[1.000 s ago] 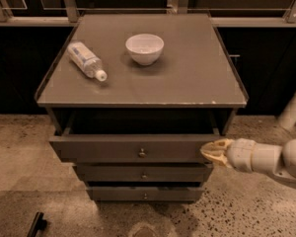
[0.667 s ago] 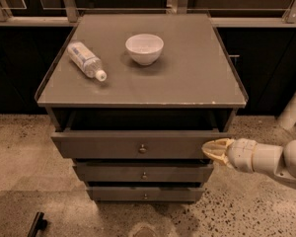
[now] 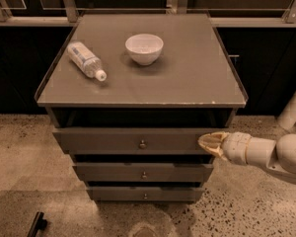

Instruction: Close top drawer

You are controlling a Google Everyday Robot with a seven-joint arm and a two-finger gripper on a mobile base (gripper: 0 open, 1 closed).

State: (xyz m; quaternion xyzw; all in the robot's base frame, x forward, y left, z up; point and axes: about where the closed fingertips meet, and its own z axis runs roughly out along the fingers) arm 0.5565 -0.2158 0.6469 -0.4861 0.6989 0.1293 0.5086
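The top drawer (image 3: 138, 141) is the widest grey-brown front of the cabinet, with a small round metal knob (image 3: 142, 144) at its centre. It stands pulled out a little, with a dark gap above it under the cabinet top. My gripper (image 3: 205, 143) comes in from the right on a cream arm. Its tip rests against the right end of the top drawer's front.
On the cabinet top (image 3: 197, 78) lie a plastic bottle (image 3: 86, 59) on its side and a white bowl (image 3: 144, 48). Two narrower drawers (image 3: 143, 172) sit below. A speckled floor (image 3: 19, 162) surrounds the cabinet. A white pole (image 3: 293, 107) stands at the right.
The top drawer has slid back a little toward the cabinet, and my gripper has moved with it against its right end.
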